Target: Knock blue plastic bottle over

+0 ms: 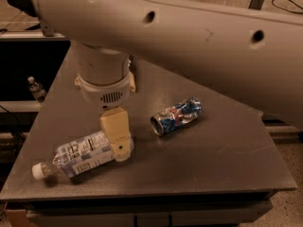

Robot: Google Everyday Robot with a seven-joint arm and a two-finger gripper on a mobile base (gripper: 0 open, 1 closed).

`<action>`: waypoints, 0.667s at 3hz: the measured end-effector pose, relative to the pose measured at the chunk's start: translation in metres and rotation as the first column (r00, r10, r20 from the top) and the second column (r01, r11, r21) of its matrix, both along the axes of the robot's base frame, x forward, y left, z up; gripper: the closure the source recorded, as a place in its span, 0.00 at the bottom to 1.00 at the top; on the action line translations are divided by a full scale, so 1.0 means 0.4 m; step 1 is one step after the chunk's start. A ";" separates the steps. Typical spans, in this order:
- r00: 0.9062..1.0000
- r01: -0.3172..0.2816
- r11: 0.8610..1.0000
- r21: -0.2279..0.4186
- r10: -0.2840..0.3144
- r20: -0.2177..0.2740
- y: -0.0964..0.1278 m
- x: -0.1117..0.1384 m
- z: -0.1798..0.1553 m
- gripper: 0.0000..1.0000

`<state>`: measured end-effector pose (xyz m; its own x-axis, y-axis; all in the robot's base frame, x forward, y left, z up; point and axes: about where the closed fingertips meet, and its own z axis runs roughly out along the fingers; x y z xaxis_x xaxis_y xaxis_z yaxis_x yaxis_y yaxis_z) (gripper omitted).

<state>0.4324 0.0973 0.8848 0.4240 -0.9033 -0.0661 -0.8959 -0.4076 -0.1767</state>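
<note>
Dark grey table (222, 160) is what you've got under everything, and your blue plastic bottle (83, 155) is down on its side at roughly 7 o'clock on it, close to the front-left edge. Its white cap (38, 170) points out toward 8 o'clock and the base end aims at 2 o'clock. The blue-and-white label faces up, and you can see the clear ribbed plastic near the neck.

Your gripper (120, 148) hangs straight down from the fat white wrist housing (106, 86), and its tan tip sits right over the base end of the bottle. It looks like it's touching or only just off it; from this angle I can't say which. Only one tan piece of it shows, so whether it's released or clenched I honestly cannot tell. It isn't wrapped around the bottle in any way you can see.

Your crushed blue soda can (176, 116) lies on its side near the middle of the table, at about 2 o'clock from the bottle and well apart from it. The big white arm (199, 37) sweeps across the whole top from 10 o'clock to 3 o'clock. Off the table at 9 o'clock, a tiny bottle (36, 89) stands upright in the background.
</note>
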 end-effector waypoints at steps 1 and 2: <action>0.997 0.066 0.998 0.011 -0.066 -0.030 -0.120 0.031 -0.044 0.00; 0.986 0.156 0.988 0.008 -0.155 -0.063 -0.255 0.055 -0.087 0.00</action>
